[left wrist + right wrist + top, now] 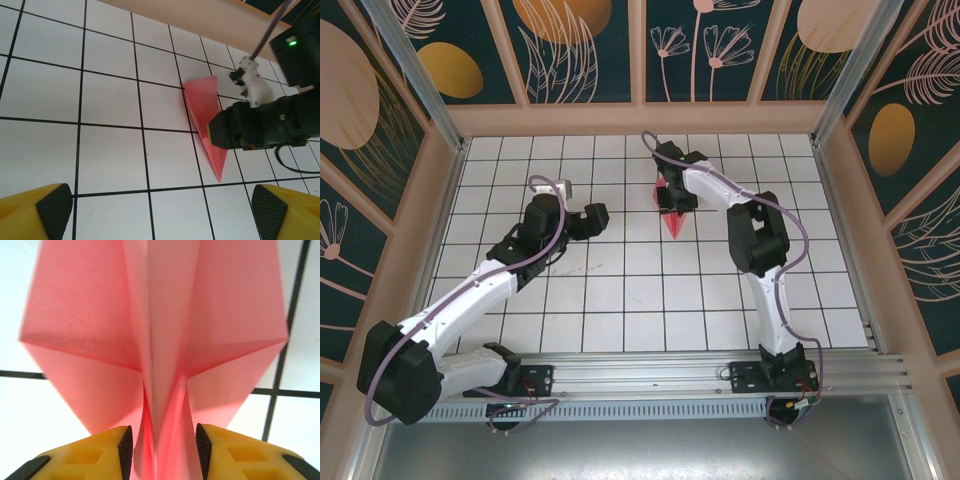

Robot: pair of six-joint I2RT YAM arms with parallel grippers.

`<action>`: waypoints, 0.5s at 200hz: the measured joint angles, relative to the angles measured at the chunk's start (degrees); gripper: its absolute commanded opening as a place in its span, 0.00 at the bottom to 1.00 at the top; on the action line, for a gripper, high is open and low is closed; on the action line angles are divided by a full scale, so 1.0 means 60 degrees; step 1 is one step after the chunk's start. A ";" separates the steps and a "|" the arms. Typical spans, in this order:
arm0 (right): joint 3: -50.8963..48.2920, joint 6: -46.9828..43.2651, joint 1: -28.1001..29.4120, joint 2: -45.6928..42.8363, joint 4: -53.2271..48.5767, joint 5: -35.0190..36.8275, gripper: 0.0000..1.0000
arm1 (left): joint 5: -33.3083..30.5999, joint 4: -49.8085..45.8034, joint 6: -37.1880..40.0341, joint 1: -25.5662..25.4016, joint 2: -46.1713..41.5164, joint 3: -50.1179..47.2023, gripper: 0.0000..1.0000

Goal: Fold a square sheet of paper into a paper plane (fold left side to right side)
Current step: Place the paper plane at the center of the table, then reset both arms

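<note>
Pink paper plane [160,340], up close, is being released at its ridge by right gripper [161,447]; left gripper [162,210] spread.

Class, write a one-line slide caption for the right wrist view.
Right claw releases the folded pink paper plane along its centre crease, against the white grid table.

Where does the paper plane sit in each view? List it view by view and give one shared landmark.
Top external: paper plane upper centre, its tip poking out toward the near edge from under the right gripper.
Left wrist: right of centre on the white tiles, partly behind that gripper's black body.
Right wrist: centre, close up, its central fold between the yellow fingers.
Shared landmark: the right gripper on the plane.
</note>
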 measured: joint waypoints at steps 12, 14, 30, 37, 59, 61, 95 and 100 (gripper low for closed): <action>0.0000 0.0022 0.0007 -0.0237 -0.0015 0.0015 0.47 | 0.0113 0.0011 -0.0069 0.0127 0.0000 0.0000 0.96; 0.0000 0.0015 0.0007 -0.0280 -0.0015 0.0015 0.47 | 0.0149 0.0011 -0.0080 0.0153 0.0000 0.0000 0.96; -0.0015 0.0047 0.0022 -0.0692 -0.0051 0.0066 0.53 | 0.0408 0.0022 -0.0204 0.0412 0.0000 -0.0004 0.96; -0.0095 0.0058 0.0022 -0.0922 -0.0025 0.0098 0.56 | 0.0535 0.0055 -0.0259 0.0565 0.0000 -0.0004 0.96; -0.1326 0.0131 -0.0062 -0.2361 0.0576 0.0175 0.63 | 0.0940 0.0237 -0.0426 0.1195 -0.0007 -0.0011 0.97; -0.1464 0.0106 -0.0076 -0.2484 0.0667 0.0149 0.64 | 0.0980 0.0255 -0.0433 0.1260 -0.0011 -0.0015 0.97; -0.4914 -0.0095 -0.1373 -0.5829 0.2918 -0.0015 0.81 | 0.0918 0.0648 -0.0444 0.2517 -0.0197 -0.0149 0.99; -0.5384 -0.0098 -0.1672 -0.6215 0.3322 0.0073 0.83 | 0.0867 0.0747 -0.0415 0.2703 -0.0229 -0.0197 0.99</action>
